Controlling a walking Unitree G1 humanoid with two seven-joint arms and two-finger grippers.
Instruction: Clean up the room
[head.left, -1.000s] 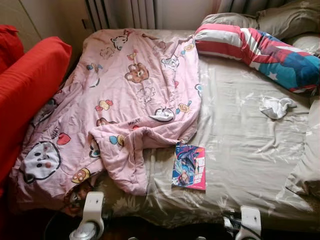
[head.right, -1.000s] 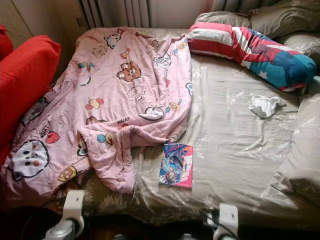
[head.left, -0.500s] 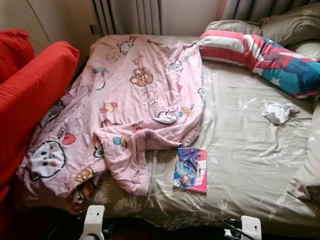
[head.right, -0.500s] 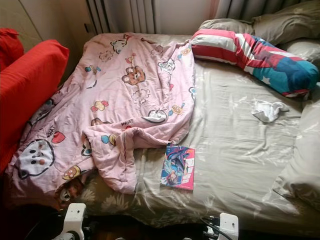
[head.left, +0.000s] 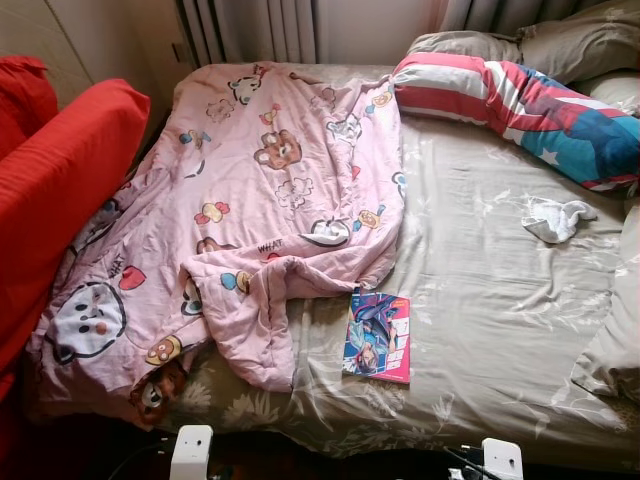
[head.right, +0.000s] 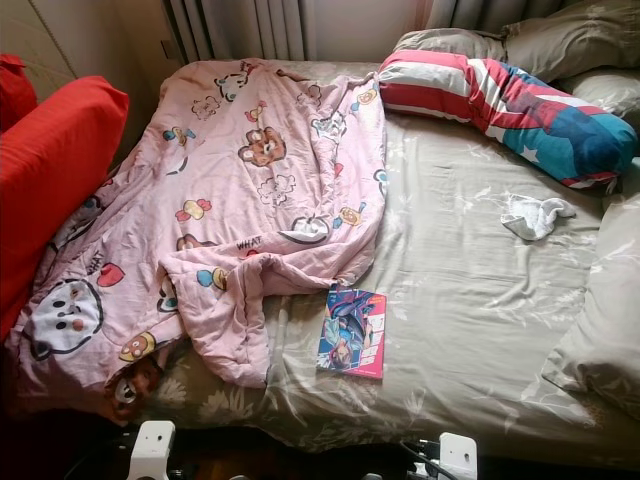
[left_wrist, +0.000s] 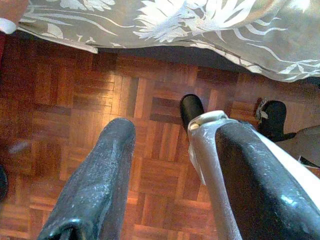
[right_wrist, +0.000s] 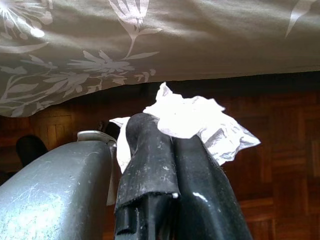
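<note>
Both eye views looked down from above a long side of the bed (head.left: 500, 290), with its pillows off to the right; they shared nearly the whole mattress, the right eye view shifted slightly sideways. The left wrist view sat high beside the bed, well above the parquet floor (left_wrist: 75, 100), looking down along its fingers (left_wrist: 95, 185) with the sheet's hem beyond them. The right wrist view likewise sat high, facing the bed's overhanging sheet (right_wrist: 200, 40), very near.

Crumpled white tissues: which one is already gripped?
The crumpled white tissue pinched in the right gripper above the floor; the other crumpled white tissue lies on the bed.
</note>
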